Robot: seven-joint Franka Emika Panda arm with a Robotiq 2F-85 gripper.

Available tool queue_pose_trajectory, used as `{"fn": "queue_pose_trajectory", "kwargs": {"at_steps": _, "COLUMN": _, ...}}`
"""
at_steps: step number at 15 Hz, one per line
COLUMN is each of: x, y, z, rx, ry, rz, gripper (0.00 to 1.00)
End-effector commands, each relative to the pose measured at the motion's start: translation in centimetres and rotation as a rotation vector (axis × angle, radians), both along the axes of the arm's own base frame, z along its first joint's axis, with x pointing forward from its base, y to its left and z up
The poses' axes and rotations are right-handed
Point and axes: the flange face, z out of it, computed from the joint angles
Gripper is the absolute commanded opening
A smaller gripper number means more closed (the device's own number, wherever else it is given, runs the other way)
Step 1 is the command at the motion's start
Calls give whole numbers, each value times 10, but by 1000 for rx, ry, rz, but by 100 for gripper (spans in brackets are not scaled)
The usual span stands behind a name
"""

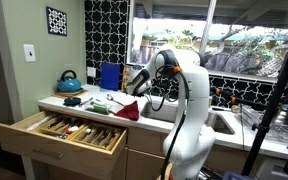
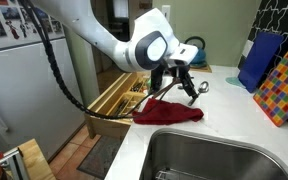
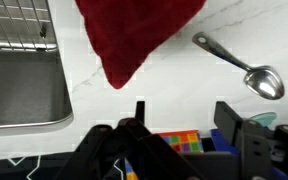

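My gripper [image 3: 184, 115] is open and empty, hovering above the white counter. A red cloth [image 3: 134, 35] lies crumpled on the counter just beyond the fingers, and a metal spoon [image 3: 239, 65] lies beside it. In both exterior views the gripper [image 2: 179, 85] [image 1: 136, 88] hangs just above the red cloth [image 2: 169, 113] [image 1: 129, 110]. The spoon [image 2: 197, 90] is right by the fingers.
A steel sink [image 2: 214, 155] [image 3: 19, 85] is next to the cloth. A utensil drawer [image 1: 74, 130] [image 2: 119, 95] stands open below the counter. A teal kettle [image 1: 69, 82], a blue board [image 2: 259, 60] and a checkered colourful board [image 2: 284, 85] stand at the counter's back.
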Motion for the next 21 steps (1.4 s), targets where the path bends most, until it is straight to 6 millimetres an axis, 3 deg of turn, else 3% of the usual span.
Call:
{"fn": "queue_pose_trajectory", "kwargs": {"at_steps": 1, "x": 13, "y": 15, "z": 14, "rx": -39, "ry": 23, "rz": 75, "gripper": 100}}
{"fn": "queue_pose_trajectory", "kwargs": {"at_steps": 3, "x": 11, "y": 16, "z": 15, "rx": -30, "ry": -6, "rz": 62, "gripper": 95}}
{"fn": "queue_pose_trajectory", "kwargs": {"at_steps": 4, "x": 14, "y": 19, "z": 19, "rx": -35, "ry": -12, "rz": 72, "gripper": 100}}
{"fn": "queue_pose_trajectory", "kwargs": {"at_steps": 9, "x": 17, "y": 22, "z": 21, "rx": -41, "ry": -14, "rz": 82, "gripper": 100}}
{"fn": "queue_pose_trajectory", "kwargs": {"at_steps": 10, "x": 21, "y": 28, "z": 13, "rx": -11, "ry": 3, "rz": 104, "gripper": 100}}
{"fn": "queue_pose_trajectory", "kwargs": {"at_steps": 15, "x": 58, "y": 47, "z": -26, "rx": 215, "ry": 26, "rz": 63, "gripper": 100}}
{"fn": "queue_pose_trajectory", "kwargs": {"at_steps": 21, "x": 100, "y": 45, "z": -28, "rx": 391, "ry": -11, "rz": 91, "gripper": 100}}
